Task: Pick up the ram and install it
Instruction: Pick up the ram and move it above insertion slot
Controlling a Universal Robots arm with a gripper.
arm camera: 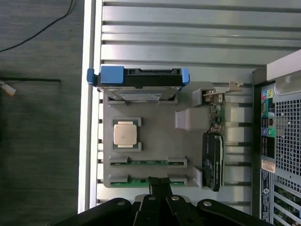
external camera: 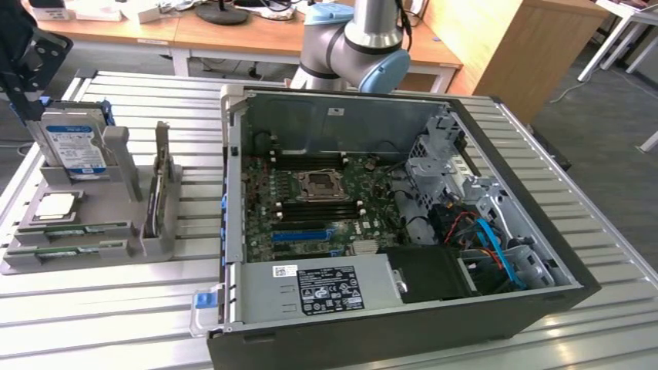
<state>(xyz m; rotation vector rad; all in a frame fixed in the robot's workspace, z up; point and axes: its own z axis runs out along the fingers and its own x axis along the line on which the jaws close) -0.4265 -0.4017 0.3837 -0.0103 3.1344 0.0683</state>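
Long thin green circuit-board ram stick stands on its long edge in the outermost slot of the grey moulded fixture tray; in the exterior view it sits low on the exterior view's left, at the tray edge nearest the camera.

A second green stick lies parallel just beside it, one slot inward. Then come the square silver processor chip and the blue-capped silver hard drive standing on edge at the tray's far end. The dark upright card is at the tray's case side.

Long axis of the ram stick runs parallel to the hard drive's long edge; in the exterior view that is roughly across the picture.

Gripper: dark fingers pressed together, holding nothing. In the wrist view the tips overlap the ram stick at about its mid-length, so the stick is straight below the gripper, not off to a side. Judging by how much of the tray the wrist view takes in, the gripper hangs well above it and is not touching.

Ram not yet picked; both sticks are seated in the tray.

Open black computer case sits centre frame in the exterior view, to the exterior view's right of the tray, on the slatted metal table.
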